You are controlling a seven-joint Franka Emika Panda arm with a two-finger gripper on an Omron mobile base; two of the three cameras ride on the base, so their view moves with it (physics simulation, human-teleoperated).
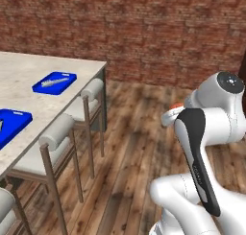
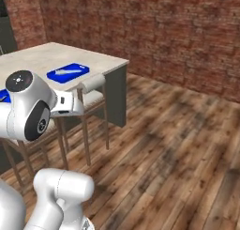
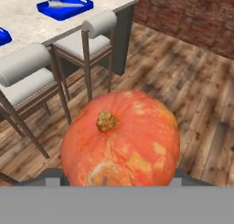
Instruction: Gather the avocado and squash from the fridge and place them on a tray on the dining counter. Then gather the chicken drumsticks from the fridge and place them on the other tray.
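Wooden floor, brick wall behind | gripper point(image 3: 119, 184) jaws spread wide, clamped on the squash point(image 3: 121, 138), stem toward camera | grey-seated stools point(image 3: 27, 72) just beyond | dining counter point(image 3: 32, 24) farther off, blue tray point(image 3: 65, 7) on it holding a pale item.

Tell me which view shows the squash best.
The hand view: the squash sits close and large there, stem and mottled orange skin clear, held in the pincer. The left base view shows an orange sliver behind the arm. In the right base view I cannot pick it out.
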